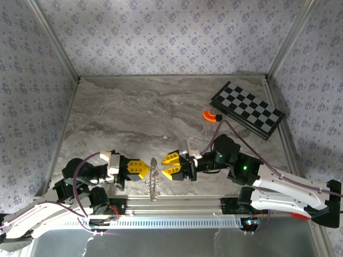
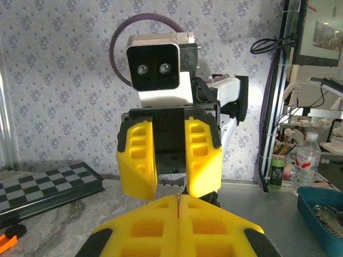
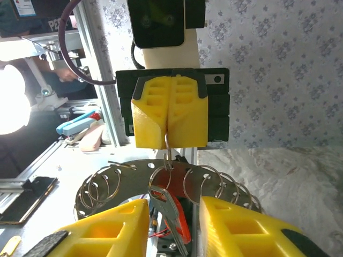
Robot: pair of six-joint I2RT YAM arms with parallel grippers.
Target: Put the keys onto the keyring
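The right gripper (image 3: 172,210) shows 2 yellow fingers (image 3: 107,230) at the bottom edge, standing apart. Between them hangs the key (image 3: 179,220) — silver, with a red head — tilted, off a small wire loop. Facing it, the left gripper (image 3: 169,138) has its 2 pads pressed together on a thin loop of the keyring (image 3: 134,167) — a flat metal ring fringed with wire loops. The marble table (image 3: 289,171) lies to the right.

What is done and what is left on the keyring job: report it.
Done: nothing certain. In hand: the left hand is shut on the keyring, and the red-headed key hangs at it between the open fingers of the right hand. Left: I cannot tell whether the key is fully threaded on; if not, finish that.
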